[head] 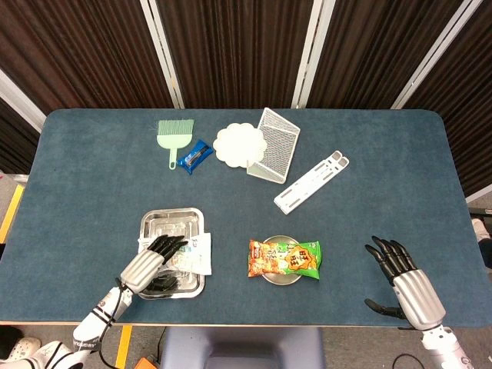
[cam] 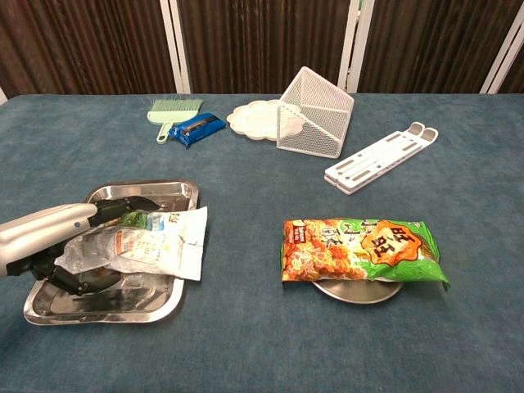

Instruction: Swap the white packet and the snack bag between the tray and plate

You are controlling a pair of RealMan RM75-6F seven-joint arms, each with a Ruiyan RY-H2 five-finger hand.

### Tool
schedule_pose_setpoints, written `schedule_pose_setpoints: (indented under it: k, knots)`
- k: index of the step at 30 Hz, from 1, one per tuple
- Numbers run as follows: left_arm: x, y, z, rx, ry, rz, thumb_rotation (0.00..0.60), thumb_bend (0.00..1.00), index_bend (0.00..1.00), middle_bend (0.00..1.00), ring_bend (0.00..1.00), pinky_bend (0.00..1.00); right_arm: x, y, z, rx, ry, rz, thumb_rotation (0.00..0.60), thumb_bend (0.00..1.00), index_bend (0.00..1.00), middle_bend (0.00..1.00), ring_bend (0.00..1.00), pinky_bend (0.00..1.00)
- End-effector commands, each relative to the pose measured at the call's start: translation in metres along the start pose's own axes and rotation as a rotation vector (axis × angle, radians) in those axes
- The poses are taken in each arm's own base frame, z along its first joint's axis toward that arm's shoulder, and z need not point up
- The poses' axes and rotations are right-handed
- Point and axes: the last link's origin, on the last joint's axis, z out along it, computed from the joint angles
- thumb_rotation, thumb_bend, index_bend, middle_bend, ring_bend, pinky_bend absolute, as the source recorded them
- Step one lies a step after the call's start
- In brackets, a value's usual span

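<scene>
The left robot hand (head: pixel 151 264) lies over the near-left part of the shallow rectangular steel tray (head: pixel 190 216), its dark fingers (cam: pixel 115 205) spread across the crumpled white packet with green print (cam: pixel 160 242). In the chest view the fingers reach over the top of the packet while the thumb sits low by its near edge, so the hand brackets the packet; whether it has actually pinched it cannot be told from either view. The packet sits directly under and just beyond the left robot hand, inside the tray, with its far-right corner draped over the tray's rim. Its long axis runs roughly along the hand's line of reach, so the fingers cross the short width, which looks like the easier span to close on.

The orange and green snack bag (head: pixel 284 257) rests on the small round metal plate (cam: pixel 358 291), well apart to the right of the left robot hand and between the two hands. It lies lengthwise left to right and overhangs the plate at both ends. The right robot hand (head: pixel 401 277) hovers over the dark blue counter (head: pixel 384 177) with fingers apart and nothing in them, and the bag lies off to its left, nearer to it than the packet is.

By this layout the left robot hand is placed for the packet and the right for the bag. The swap appears to be at its first step, with both items in their starting places.
</scene>
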Motion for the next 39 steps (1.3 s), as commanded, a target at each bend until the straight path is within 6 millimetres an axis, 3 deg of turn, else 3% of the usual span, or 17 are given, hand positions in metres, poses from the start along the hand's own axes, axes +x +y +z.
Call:
schedule_pose_setpoints:
  k: [1,3,5,6,8,10,13,17,25,30,34,37,39]
  knots:
    - [-0.003,-0.007,0.011,0.046,-0.016,0.027,0.600,0.36,0.00,0.00,0.00,0.04,0.001,0.000,0.000,-0.002,0.000,0.001,0.600,0.10,0.00,0.00,0.00,0.00]
    - [-0.002,-0.009,0.015,0.067,0.012,0.035,0.600,0.36,0.00,0.04,0.08,0.19,0.001,0.001,0.001,-0.006,0.004,0.002,0.600,0.10,0.00,0.00,0.00,0.00]
    - [0.000,-0.009,0.018,0.073,0.065,0.025,0.600,0.35,0.04,0.25,0.30,0.40,0.002,0.001,0.001,-0.007,0.006,0.002,0.600,0.10,0.00,0.00,0.00,0.00]
    - [0.001,-0.008,0.019,0.071,0.092,0.011,0.600,0.36,0.12,0.39,0.42,0.52,0.002,0.002,0.001,-0.009,0.005,0.002,0.600,0.10,0.00,0.00,0.00,0.00]
    - [0.004,-0.007,0.023,0.061,0.134,0.000,0.600,0.37,0.31,0.56,0.58,0.68,0.001,0.002,0.002,-0.011,0.003,0.001,0.600,0.10,0.00,0.00,0.00,0.00]
    - [0.007,-0.006,0.029,0.049,0.172,0.001,0.600,0.40,0.41,0.65,0.65,0.77,0.001,0.002,0.002,-0.013,-0.002,0.002,0.600,0.10,0.00,0.00,0.00,0.00]
    - [0.013,-0.005,0.042,0.027,0.215,0.018,0.600,0.42,0.48,0.72,0.72,0.84,0.002,0.003,0.003,-0.020,0.002,0.003,0.600,0.10,0.00,0.00,0.00,0.00]
    - [0.030,0.003,0.066,-0.017,0.266,0.031,0.600,0.43,0.48,0.73,0.73,0.85,0.000,0.004,0.004,-0.029,-0.005,0.001,0.600,0.10,0.00,0.00,0.00,0.00]
    - [0.061,0.040,0.151,-0.111,0.311,0.040,0.600,0.43,0.48,0.72,0.73,0.85,-0.003,0.008,0.010,-0.055,-0.029,0.005,0.600,0.10,0.00,0.00,0.00,0.00]
    - [0.063,0.063,0.195,-0.134,0.298,0.031,0.600,0.43,0.47,0.72,0.72,0.83,-0.005,0.014,0.016,-0.080,-0.061,0.009,0.600,0.10,0.00,0.00,0.00,0.00]
    - [0.056,0.084,0.215,-0.166,0.277,-0.006,0.600,0.43,0.46,0.70,0.71,0.82,-0.005,0.020,0.022,-0.109,-0.070,0.012,0.600,0.10,0.00,0.00,0.00,0.00]
    - [0.046,0.098,0.222,-0.196,0.254,-0.018,0.600,0.43,0.39,0.63,0.62,0.73,-0.002,0.025,0.027,-0.127,-0.057,0.015,0.600,0.10,0.00,0.00,0.00,0.00]
    - [0.039,0.102,0.226,-0.198,0.219,-0.004,0.600,0.42,0.19,0.49,0.47,0.57,-0.001,0.027,0.029,-0.131,-0.049,0.008,0.600,0.10,0.00,0.00,0.00,0.00]
